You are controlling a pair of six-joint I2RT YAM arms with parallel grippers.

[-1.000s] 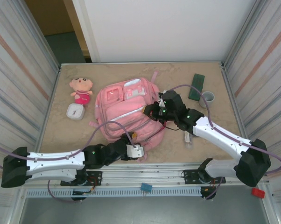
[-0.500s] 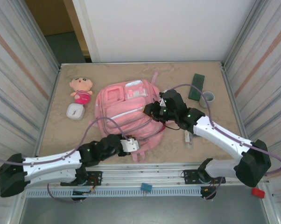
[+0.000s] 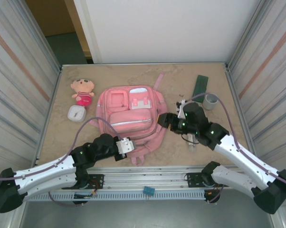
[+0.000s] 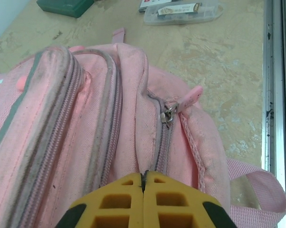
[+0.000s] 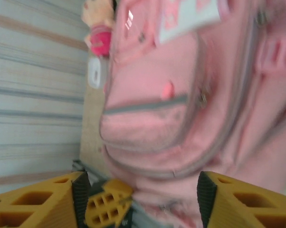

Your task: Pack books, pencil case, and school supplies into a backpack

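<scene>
Right: nearest you, by the table's near edge, your left gripper (image 3: 126, 145) is pinched fully closed. Its fingertips meet at the backpack's (image 3: 131, 114) near end, and nothing shows between them. In the left wrist view the zip pull (image 4: 169, 114) with its pink tab sits just beyond those fingertips, a little to the right and apart from them.

The backpack lies flat in the middle of the table, front pockets up, and its zips look closed. Treat it as soft and limp. It is probably light, and it should sag, fold and drag rather than lift as one piece, so broad fabric makes a poor hold. Better holds are the pull tab, a seam ridge or the strap (image 4: 257, 185), though the tab is small and could slip.

Your right gripper (image 3: 162, 119) stands wide apart, holding nothing, just beside the backpack's right side. Farther off, the pencil case (image 3: 201, 85) lies near the far right corner, well apart from both grippers.
</scene>
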